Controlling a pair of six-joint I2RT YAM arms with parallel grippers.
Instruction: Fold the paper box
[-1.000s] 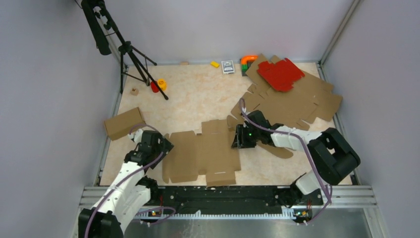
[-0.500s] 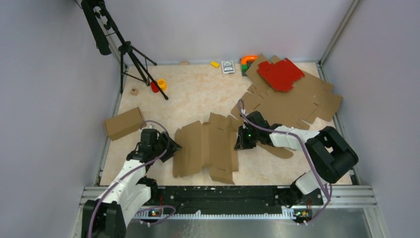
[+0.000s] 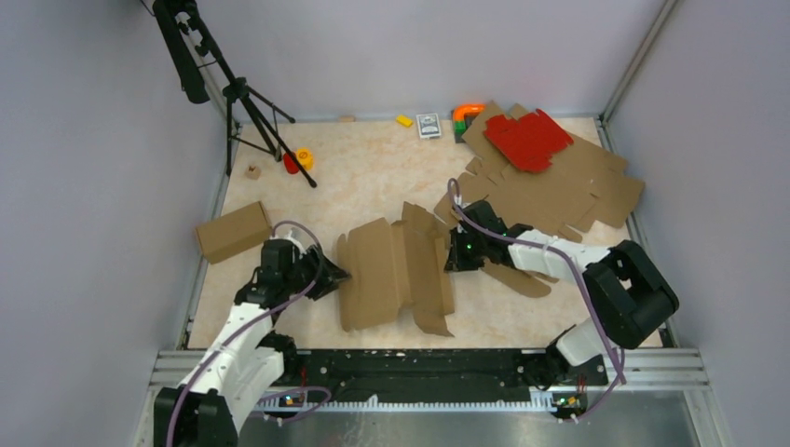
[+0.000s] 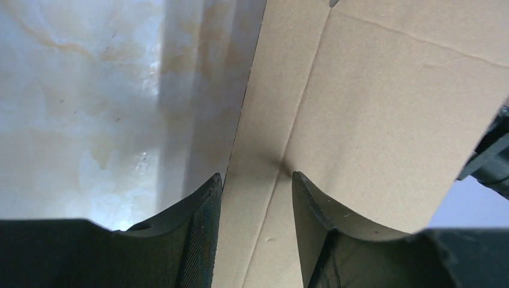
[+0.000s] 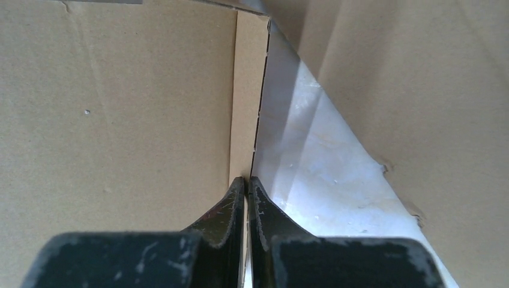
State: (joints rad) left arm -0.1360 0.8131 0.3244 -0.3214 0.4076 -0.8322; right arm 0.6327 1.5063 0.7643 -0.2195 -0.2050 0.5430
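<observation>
The paper box (image 3: 396,270) is a brown die-cut sheet in the middle of the table, bowed upward with its flaps raised. My left gripper (image 3: 333,277) is at its left edge. In the left wrist view the jaws (image 4: 256,175) stand partly apart astride a creased strip of the paper box (image 4: 372,102); the left fingertip (image 4: 213,186) meets the sheet's edge, and whether they pinch it does not show. My right gripper (image 3: 454,253) is at the sheet's right edge. In the right wrist view it (image 5: 248,179) is shut on a thin edge of the paper box (image 5: 120,108).
A finished brown box (image 3: 233,231) lies at the left. Flat brown sheets (image 3: 559,196) with a red die-cut sheet (image 3: 526,138) on top fill the back right. A tripod (image 3: 244,102) stands back left. Small items, among them a yellow block (image 3: 403,120), line the back wall.
The sheet lay flat; now it is bowed up and shifted right. My left gripper moved right and narrowed its jaws. My right gripper closed on the right edge.
</observation>
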